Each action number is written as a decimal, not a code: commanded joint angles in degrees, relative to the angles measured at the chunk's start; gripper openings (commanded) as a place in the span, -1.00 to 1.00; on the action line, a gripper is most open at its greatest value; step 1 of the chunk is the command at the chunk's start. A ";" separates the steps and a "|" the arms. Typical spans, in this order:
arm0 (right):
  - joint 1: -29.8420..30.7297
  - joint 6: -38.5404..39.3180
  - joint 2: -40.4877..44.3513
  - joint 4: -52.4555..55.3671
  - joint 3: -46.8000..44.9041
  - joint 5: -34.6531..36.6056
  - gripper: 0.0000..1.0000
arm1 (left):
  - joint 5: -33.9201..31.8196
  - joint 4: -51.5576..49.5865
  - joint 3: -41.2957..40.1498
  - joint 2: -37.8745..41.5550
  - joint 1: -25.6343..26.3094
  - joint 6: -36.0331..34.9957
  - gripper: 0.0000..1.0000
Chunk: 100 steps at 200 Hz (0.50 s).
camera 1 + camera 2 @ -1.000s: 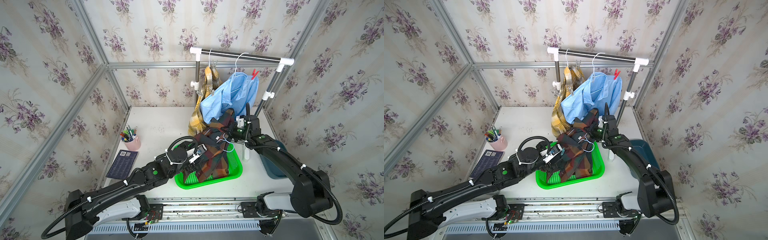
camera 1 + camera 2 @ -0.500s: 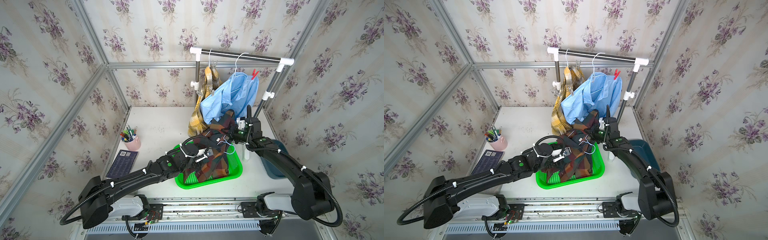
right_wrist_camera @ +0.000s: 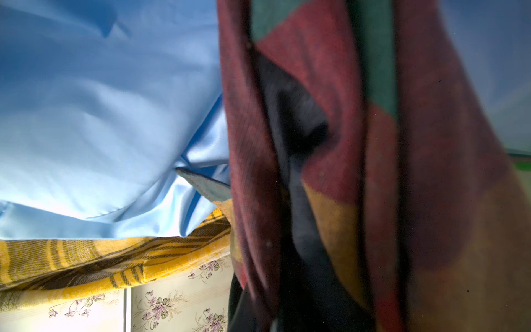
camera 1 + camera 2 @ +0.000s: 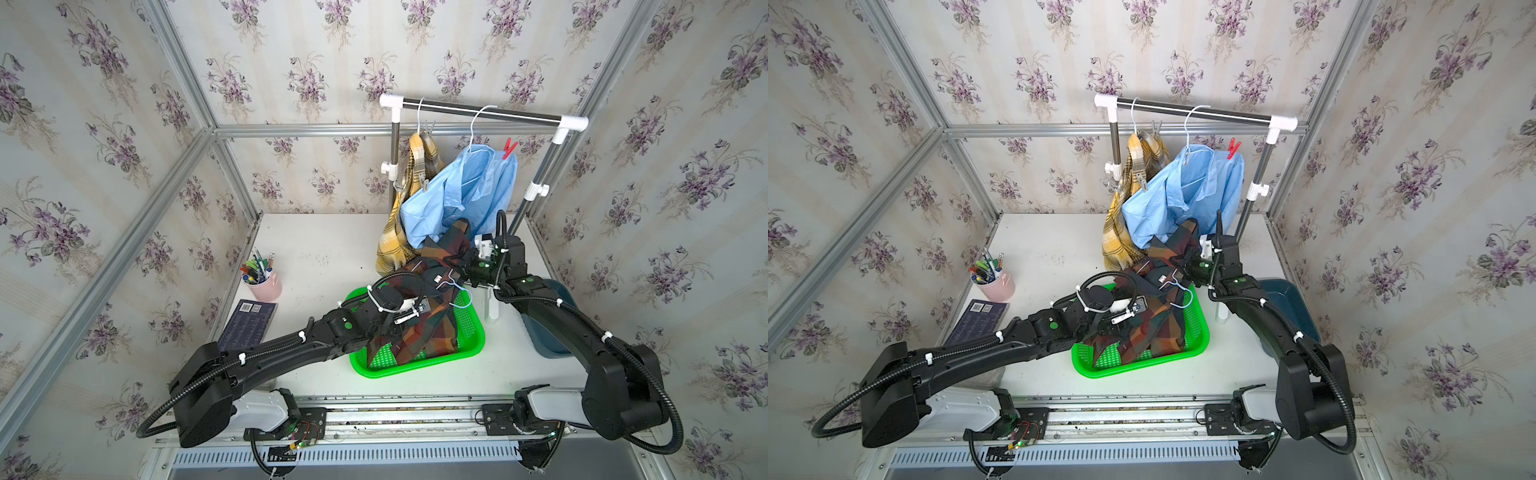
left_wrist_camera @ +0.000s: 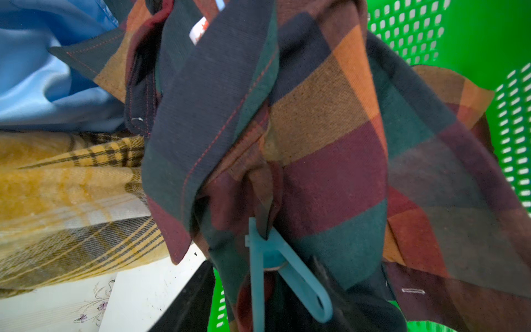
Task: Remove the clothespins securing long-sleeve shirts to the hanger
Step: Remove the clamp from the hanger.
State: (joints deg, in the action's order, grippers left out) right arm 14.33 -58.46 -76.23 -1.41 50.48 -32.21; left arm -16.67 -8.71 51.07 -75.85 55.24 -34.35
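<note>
The dark check shirt (image 4: 419, 332) is hiding the jaws of the right gripper (image 4: 464, 264) at one o'clock of the basket (image 4: 415, 372); the teal clothespin (image 5: 260, 258) is running off-frame, blurring.

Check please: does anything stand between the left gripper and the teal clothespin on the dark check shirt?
Nothing visible does. In the left wrist view the teal clothespin, clipped on the dark check shirt, lies bare between the fingers of the left gripper.
</note>
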 commanded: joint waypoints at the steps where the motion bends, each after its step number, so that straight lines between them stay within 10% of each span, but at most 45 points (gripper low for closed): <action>1: -0.13 -0.43 0.11 -2.74 -0.03 -0.19 -1.00 | 0.18 2.41 0.22 -0.13 -0.07 -0.36 -0.02; 100: -0.15 -0.70 0.29 -3.47 -0.56 -0.41 -1.00 | 0.41 2.82 -0.35 0.83 -0.05 0.05 -0.36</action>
State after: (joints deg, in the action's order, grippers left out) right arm 14.24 -58.50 -76.23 -1.89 50.00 -32.51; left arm -16.64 -6.90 51.00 -75.66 55.22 -34.35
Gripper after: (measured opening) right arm 0.061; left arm 0.339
